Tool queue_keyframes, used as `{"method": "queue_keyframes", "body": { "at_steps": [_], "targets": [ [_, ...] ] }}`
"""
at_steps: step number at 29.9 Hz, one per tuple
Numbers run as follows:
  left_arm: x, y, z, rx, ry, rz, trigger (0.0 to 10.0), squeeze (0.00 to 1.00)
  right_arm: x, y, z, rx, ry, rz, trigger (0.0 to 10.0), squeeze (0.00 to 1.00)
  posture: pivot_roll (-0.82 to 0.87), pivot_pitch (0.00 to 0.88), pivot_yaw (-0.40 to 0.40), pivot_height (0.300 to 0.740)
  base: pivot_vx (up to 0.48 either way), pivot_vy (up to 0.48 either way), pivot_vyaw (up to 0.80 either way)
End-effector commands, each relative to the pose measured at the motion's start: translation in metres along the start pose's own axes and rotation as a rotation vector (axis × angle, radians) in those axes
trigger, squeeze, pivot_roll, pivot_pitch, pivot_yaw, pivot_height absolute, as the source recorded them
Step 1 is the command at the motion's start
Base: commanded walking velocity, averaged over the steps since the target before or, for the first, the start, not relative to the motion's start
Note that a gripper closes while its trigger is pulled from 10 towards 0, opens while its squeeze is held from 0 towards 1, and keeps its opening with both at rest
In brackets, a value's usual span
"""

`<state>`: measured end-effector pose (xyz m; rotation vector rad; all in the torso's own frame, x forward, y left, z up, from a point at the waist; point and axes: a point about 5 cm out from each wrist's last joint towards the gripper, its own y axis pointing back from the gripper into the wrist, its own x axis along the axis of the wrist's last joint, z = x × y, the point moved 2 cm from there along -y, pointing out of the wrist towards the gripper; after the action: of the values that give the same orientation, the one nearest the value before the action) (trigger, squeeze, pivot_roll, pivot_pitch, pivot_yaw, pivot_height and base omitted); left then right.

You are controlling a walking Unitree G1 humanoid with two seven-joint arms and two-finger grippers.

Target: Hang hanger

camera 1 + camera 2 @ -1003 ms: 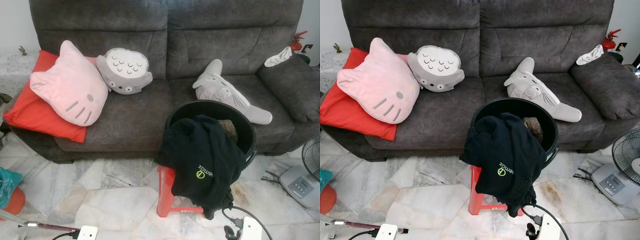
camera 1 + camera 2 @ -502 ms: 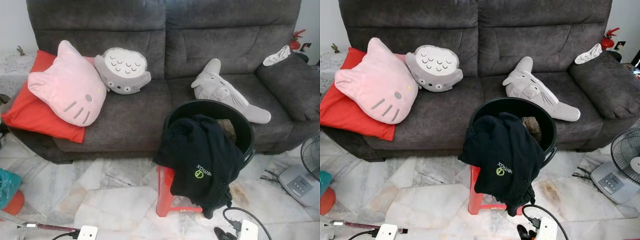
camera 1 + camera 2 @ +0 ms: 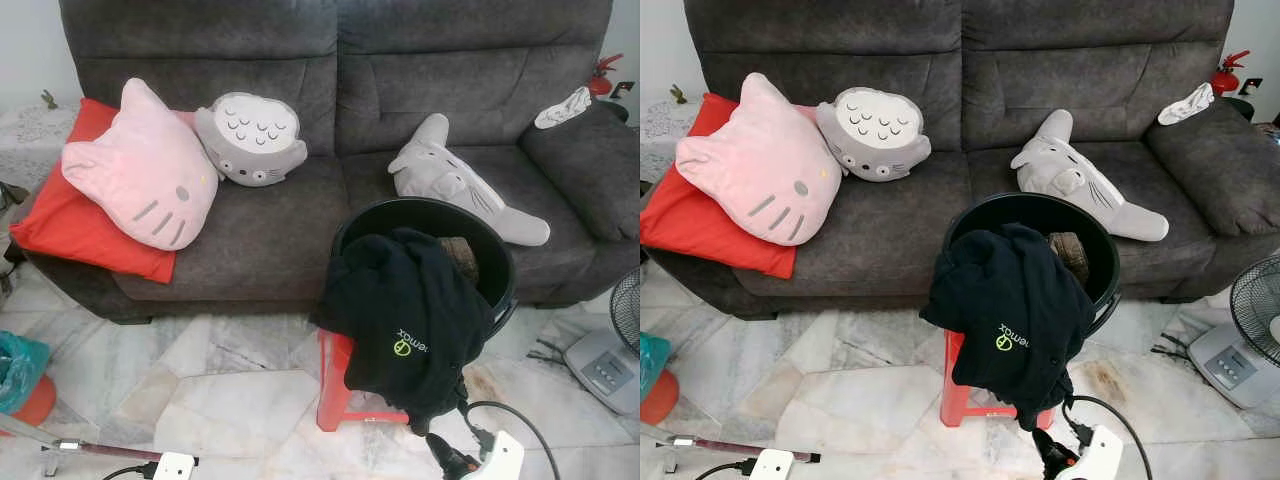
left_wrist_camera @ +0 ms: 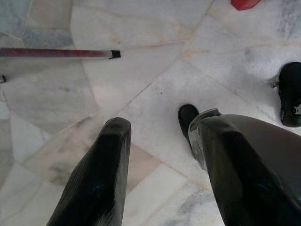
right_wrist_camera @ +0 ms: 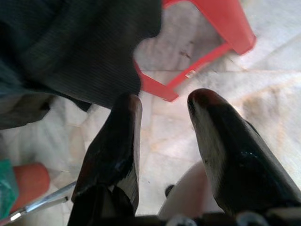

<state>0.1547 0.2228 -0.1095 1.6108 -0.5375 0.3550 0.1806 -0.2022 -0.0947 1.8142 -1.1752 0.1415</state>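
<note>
Black garment [image 3: 405, 335] drapes over black basket [image 3: 492, 255] on red stool [image 3: 335, 385]; left hand [image 4: 160, 141] and right hand [image 5: 162, 113] both open, empty, above marble floor [image 3: 220, 385].

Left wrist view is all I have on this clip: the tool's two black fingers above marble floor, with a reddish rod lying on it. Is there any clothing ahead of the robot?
Observer: Yes. A black garment with a green logo is draped over the front rim of a round black basket.
Operator: What is the basket standing on?
Observer: It is on a red plastic stool, which stands on the floor just in front of a grey sofa.
Operator: And the right tool?
Observer: The right tool is open and holds nothing. It is low, over the floor, near the stool's legs and the garment's hanging edge.
</note>
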Motion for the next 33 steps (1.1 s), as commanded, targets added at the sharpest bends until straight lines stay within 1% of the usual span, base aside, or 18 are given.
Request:
{"method": "queue_keyframes", "body": {
  "at_steps": [1, 3, 4, 5, 8, 10, 12, 15, 18, 20, 22, 23, 25, 26, 28, 30, 31, 33],
  "targets": [
    [-0.006, 0.001, -0.003, 0.002, -0.026, -0.022, 10.0, 0.0, 0.003, -0.002, -0.006, 0.045, -0.001, 0.017, 10.0, 0.0, -0.07, 0.052, 0.041, 0.74, 0.0, 0.0, 0.0],
    [-0.006, 0.001, -0.002, 0.0, -0.026, -0.023, 10.0, 0.0, 0.004, -0.005, -0.019, 0.139, 0.075, -0.001, 10.0, 0.0, -0.07, 0.051, 0.039, 0.74, 0.0, 0.0, 0.0],
    [-0.006, 0.001, -0.002, 0.0, -0.026, -0.023, 10.0, 0.0, 0.004, -0.005, -0.019, 0.139, 0.075, -0.001, 10.0, 0.0, -0.07, 0.051, 0.039, 0.74, 0.0, 0.0, 0.0],
    [-0.006, 0.001, -0.001, -0.002, -0.024, -0.024, 10.0, 0.0, 0.002, -0.006, -0.022, 0.148, 0.157, -0.013, 10.0, 0.0, -0.07, 0.05, 0.037, 0.74, 0.0, 0.0, 0.0],
    [-0.006, 0.001, -0.001, -0.003, -0.021, -0.025, 10.0, 0.0, 0.001, -0.005, -0.023, 0.15, 0.197, -0.008, 10.0, 0.0, -0.07, 0.049, 0.032, 0.74, 0.0, 0.0, 0.0],
    [-0.006, 0.001, -0.001, -0.003, -0.02, -0.025, 10.0, 0.0, -0.002, -0.004, -0.025, 0.173, 0.257, 0.001, 10.0, 0.0, -0.07, 0.049, 0.032, 0.74, 0.0, 0.0, 0.0],
    [-0.006, 0.001, 0.0, -0.005, -0.02, -0.025, 10.0, 0.0, -0.009, 0.001, -0.028, 0.223, 0.277, 0.009, 10.0, 0.0, -0.08, 0.049, 0.032, 0.74, 0.0, 0.0, 0.0],
    [-0.006, 0.001, 0.0, -0.007, -0.021, -0.026, 10.0, 0.0, -0.014, 0.005, -0.023, 0.215, 0.296, 0.006, 10.0, 0.0, -0.09, 0.049, 0.032, 0.74, 0.0, 0.0, 0.0],
    [-0.006, 0.001, 0.001, -0.01, -0.022, -0.026, 10.0, 0.0, -0.017, 0.013, -0.007, 0.108, 0.379, 0.017, 10.0, 0.0, -0.09, 0.048, 0.029, 0.74, 0.0, 0.0, 0.0],
    [-0.006, 0.001, 0.001, -0.01, -0.021, -0.026, 10.0, 0.0, -0.011, 0.024, 0.02, -0.106, 0.485, 0.063, 10.0, 0.0, -0.09, 0.048, 0.027, 0.74, 0.0, 0.0, 0.0],
    [-0.006, 0.001, 0.001, -0.01, -0.021, -0.026, 10.0, 0.0, -0.008, 0.027, 0.025, -0.148, 0.518, 0.077, 10.0, 0.0, -0.1, 0.049, 0.026, 0.74, 0.0, 0.0, 0.0],
    [-0.006, 0.001, 0.001, -0.01, -0.022, -0.025, 10.0, 0.0, -0.002, 0.031, 0.028, -0.173, 0.596, 0.121, 10.0, 0.0, -0.1, 0.05, 0.025, 0.74, 0.0, 0.0, 0.0],
    [-0.006, 0.001, 0.001, -0.01, -0.023, -0.025, 10.0, 0.0, 0.001, 0.032, 0.028, -0.17, 0.628, 0.137, 10.0, 0.0, -0.1, 0.05, 0.025, 0.74, 0.0, 0.0, 0.0],
    [-0.005, 0.001, 0.001, -0.01, -0.025, -0.025, 10.0, 0.0, 0.007, 0.035, 0.027, -0.164, 0.66, 0.179, 10.0, 0.0, -0.1, 0.047, 0.023, 0.74, 0.0, 0.0, 0.0],
    [-0.005, 0.001, 0.001, -0.01, -0.035, -0.023, 10.0, 0.0, 0.016, 0.038, 0.026, -0.16, 0.652, 0.252, 10.0, 0.0, -0.1, 0.043, 0.018, 0.74, 0.0, 0.0, 0.0],
    [-0.005, 0.001, 0.001, -0.009, -0.036, -0.023, 10.0, 0.0, 0.027, 0.043, 0.019, -0.129, 0.698, 0.343, 10.0, 0.0, -0.1, 0.042, 0.017, 0.74, 0.0, 0.0, 0.0],
    [-0.005, 0.001, 0.001, -0.007, -0.034, -0.023, 10.0, 0.0, 0.032, 0.048, 0.011, -0.107, 0.759, 0.412, 10.0, 0.0, -0.1, 0.04, 0.013, 0.74, 0.0, 0.0, 0.0],
    [-0.005, 0.001, 0.0, -0.005, -0.034, -0.023, 10.0, 0.0, 0.035, 0.053, 0.006, -0.092, 0.794, 0.467, 10.0, 0.0, -0.1, 0.04, 0.013, 0.74, 0.0, 0.0, 0.0]
  ]
}}
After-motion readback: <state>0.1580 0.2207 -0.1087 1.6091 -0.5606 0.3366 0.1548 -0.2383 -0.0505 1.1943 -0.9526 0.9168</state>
